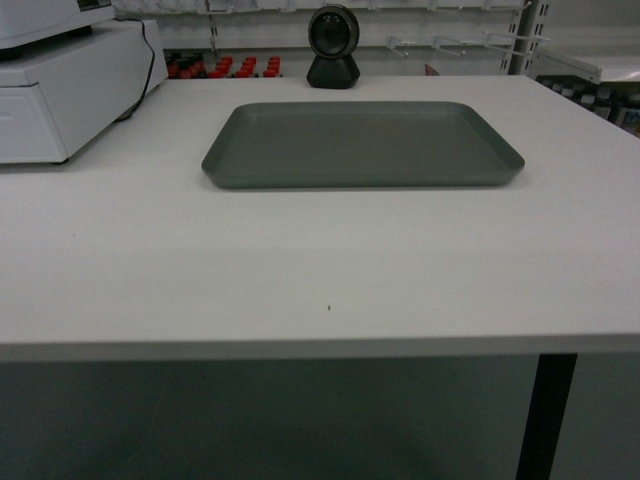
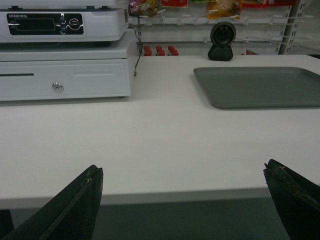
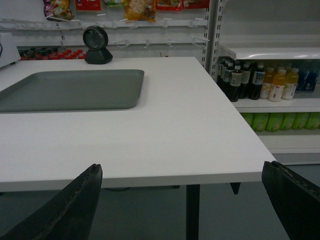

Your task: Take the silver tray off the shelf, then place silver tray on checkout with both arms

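The silver tray (image 1: 362, 144) lies flat on the white checkout (image 1: 300, 270), just in front of the black dome device (image 1: 333, 47). It also shows at the right of the left wrist view as silver tray (image 2: 260, 86) and at the left of the right wrist view as silver tray (image 3: 70, 89). My left gripper (image 2: 182, 172) is open and holds nothing, hanging off the checkout's near edge, well short of the tray. My right gripper (image 3: 182, 170) is open too, below and before the near right corner of the tabletop. Neither arm shows in the head view.
A white cash register on its drawer (image 2: 62, 75) stands at the checkout's back left. To the right, a shelf unit (image 3: 270, 52) carries bottled drinks (image 3: 260, 80). A dark table leg (image 3: 192, 212) runs down under the front edge. Peg hooks with snack bags (image 3: 137, 10) hang behind.
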